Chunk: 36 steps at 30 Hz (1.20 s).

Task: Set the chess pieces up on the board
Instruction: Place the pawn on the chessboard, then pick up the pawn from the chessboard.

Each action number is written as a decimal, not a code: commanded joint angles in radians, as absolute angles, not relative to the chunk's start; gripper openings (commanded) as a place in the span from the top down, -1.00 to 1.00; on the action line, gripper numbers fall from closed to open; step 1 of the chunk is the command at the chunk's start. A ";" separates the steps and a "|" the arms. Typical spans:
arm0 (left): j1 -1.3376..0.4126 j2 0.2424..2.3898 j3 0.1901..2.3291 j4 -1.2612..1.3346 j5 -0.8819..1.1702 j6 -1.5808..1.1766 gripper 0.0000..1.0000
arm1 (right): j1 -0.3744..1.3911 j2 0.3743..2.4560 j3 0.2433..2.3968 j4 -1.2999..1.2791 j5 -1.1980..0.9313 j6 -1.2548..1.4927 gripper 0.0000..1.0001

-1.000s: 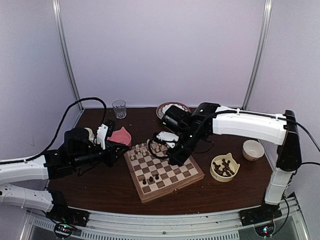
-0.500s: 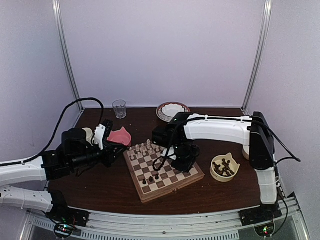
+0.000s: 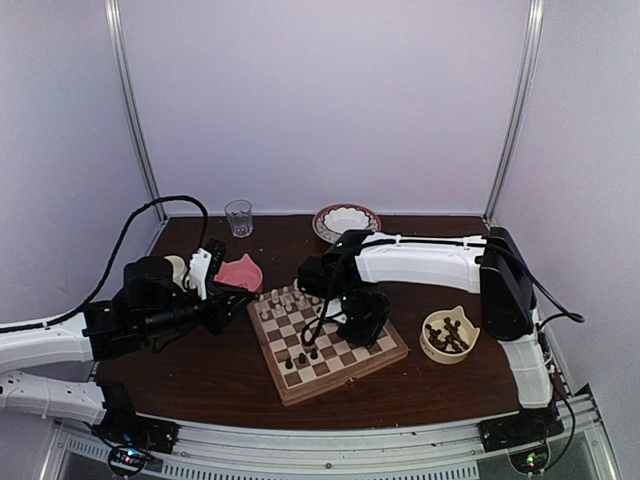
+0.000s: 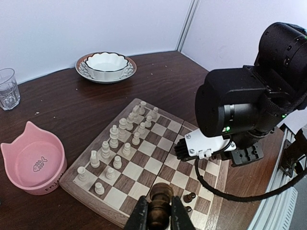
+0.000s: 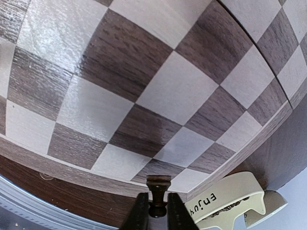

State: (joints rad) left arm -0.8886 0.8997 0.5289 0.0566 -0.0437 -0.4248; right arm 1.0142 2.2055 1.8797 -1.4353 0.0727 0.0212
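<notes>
A few dark brown chessmen [image 3: 300, 357] standing on the board [image 4: 158, 158], near its front edge. More heaped in cream cat bowl [image 3: 449, 338], too small to tell apart. Large dark chessman [image 4: 161, 192] clenched in left gripper [image 4: 158, 211], base cut off. Small dark piece [image 5: 158, 184] pinched in right gripper [image 5: 157, 207] by the board's edge, shape unclear.

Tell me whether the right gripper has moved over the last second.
Yes. The right gripper, pinching a dark chess piece, has dropped nearer: it has cleared the patterned dish at the back and now sits low over the board.
</notes>
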 commanded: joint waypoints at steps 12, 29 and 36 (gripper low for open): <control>-0.882 0.903 0.526 0.084 -0.029 -0.411 1.00 | 1.006 2.041 1.814 -1.271 0.069 0.046 0.26; -0.882 0.970 0.558 0.087 0.046 -0.364 1.00 | 0.962 1.586 1.106 -0.499 -0.048 0.082 0.07; -0.881 1.003 0.573 0.089 0.080 -0.356 1.00 | 0.954 1.667 1.106 -0.492 -0.087 0.091 0.18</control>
State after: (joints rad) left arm -0.8890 0.9947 0.5369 0.0521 0.0486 -0.3782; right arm 0.9600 1.6245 1.0912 -0.5476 -0.0456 0.0742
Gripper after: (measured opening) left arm 0.141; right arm 0.434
